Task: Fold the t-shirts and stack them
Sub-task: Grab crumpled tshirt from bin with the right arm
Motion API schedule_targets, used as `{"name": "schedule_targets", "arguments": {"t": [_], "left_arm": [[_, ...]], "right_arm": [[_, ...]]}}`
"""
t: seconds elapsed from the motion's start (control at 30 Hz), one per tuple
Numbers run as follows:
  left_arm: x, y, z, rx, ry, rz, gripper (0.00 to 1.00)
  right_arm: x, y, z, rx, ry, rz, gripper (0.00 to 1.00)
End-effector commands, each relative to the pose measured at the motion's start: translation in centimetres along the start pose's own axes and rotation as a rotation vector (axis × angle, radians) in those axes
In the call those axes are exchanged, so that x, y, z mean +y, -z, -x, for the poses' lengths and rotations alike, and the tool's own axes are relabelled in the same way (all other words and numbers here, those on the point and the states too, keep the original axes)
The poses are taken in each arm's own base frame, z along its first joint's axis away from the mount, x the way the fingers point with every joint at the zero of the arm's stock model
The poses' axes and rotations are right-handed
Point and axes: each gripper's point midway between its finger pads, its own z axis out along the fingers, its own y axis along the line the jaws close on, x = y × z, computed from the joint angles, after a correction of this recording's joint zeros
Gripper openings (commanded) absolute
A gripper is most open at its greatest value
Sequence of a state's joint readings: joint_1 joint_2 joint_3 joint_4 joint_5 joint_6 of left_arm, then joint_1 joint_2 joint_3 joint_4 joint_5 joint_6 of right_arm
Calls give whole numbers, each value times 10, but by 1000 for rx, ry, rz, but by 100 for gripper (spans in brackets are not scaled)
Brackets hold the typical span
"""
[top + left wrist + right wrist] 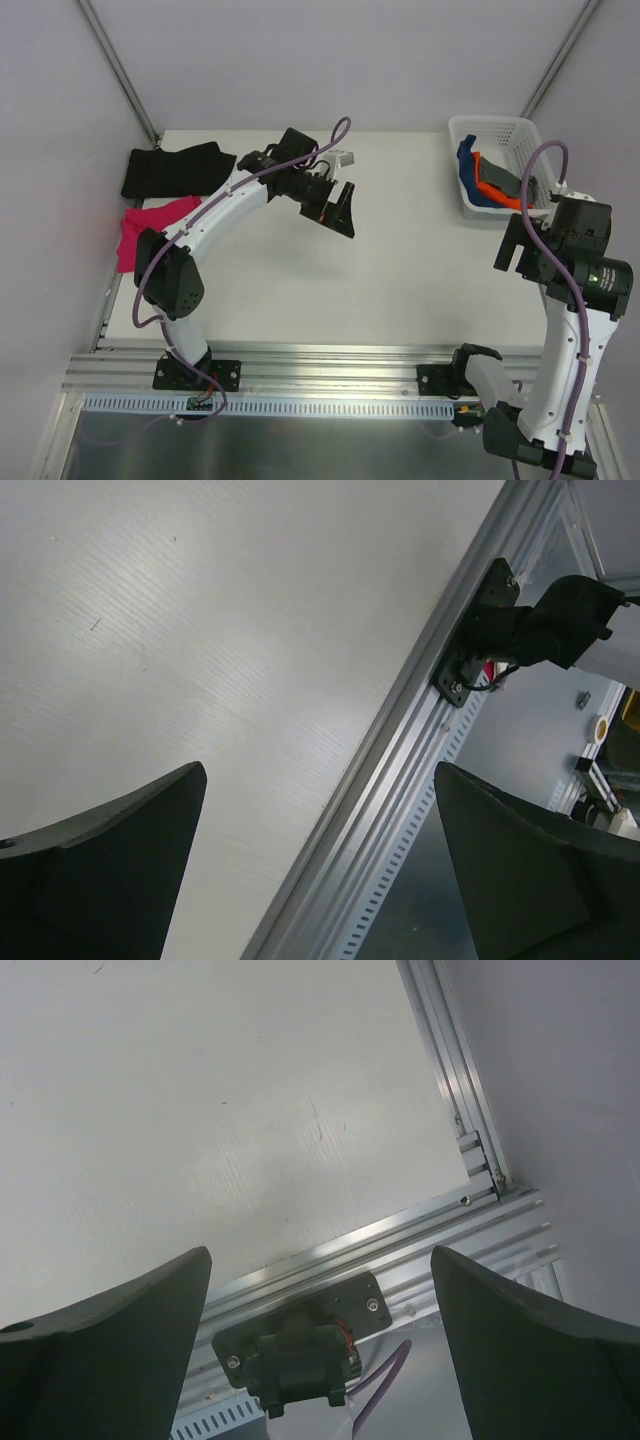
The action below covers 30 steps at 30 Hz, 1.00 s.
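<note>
Left fingers (110,870) splayed empty, right fingers (110,1350) likewise, black t-shirt (175,170) perhaps folded

The left arm (225,200) and the right arm (560,360) wore white shells on their long links, with rounded black housings at the joints. A thin purple cable (136,285) looped along each arm. The left gripper (320,770) and the right gripper (320,1250) each carried two matte black fingers (100,870), broad wedges narrowing to a tip. A black base plate (300,1322) showed silver screws (372,1303) and thin red wires (345,1343).
</note>
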<state>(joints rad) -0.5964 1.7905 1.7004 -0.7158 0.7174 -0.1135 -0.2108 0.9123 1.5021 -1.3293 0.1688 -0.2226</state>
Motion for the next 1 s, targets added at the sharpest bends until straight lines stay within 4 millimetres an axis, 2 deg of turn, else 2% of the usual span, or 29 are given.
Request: {"name": "schedule_targets", "arguments": {"t": [0.0,0.17,0.3,0.37,0.53,0.63,0.73,0.77,0.8,0.87,0.9,0.93,0.97], "left_arm": [[-8,12,-6,-14,-53,23,99],[-14,22,-21,-15,-38,34,99],[-20,20,-34,21,-5,-14,99],[-15,17,-37,35,12,-4,99],[-13,8,-33,62,15,-29,99],[-9,9,-21,47,-49,-5,99],[9,11,-8,27,-80,83,99],[14,11,-5,22,-33,108,99],[34,12,-3,13,14,194,99],[47,12,-3,12,81,239,99],[53,11,0,13,108,249,99],[61,15,2,5,141,268,99],[65,17,4,1,171,289,99]], "right_arm": [[-11,8,-30,94,9,-49,97],[-24,-3,-21,124,82,-112,97],[-35,-1,-11,129,211,-139,97],[-36,0,-7,110,231,-133,97],[-41,3,-6,103,196,-143,97],[-41,6,5,78,223,-135,97],[-23,10,40,-66,246,-36,97],[-9,11,52,-118,248,39,97],[-1,8,67,-175,253,77,97],[26,-6,82,-189,246,220,97],[33,-14,95,-210,228,249,97],[41,-35,102,-165,187,282,97],[48,-46,108,-153,166,312,97]]}}
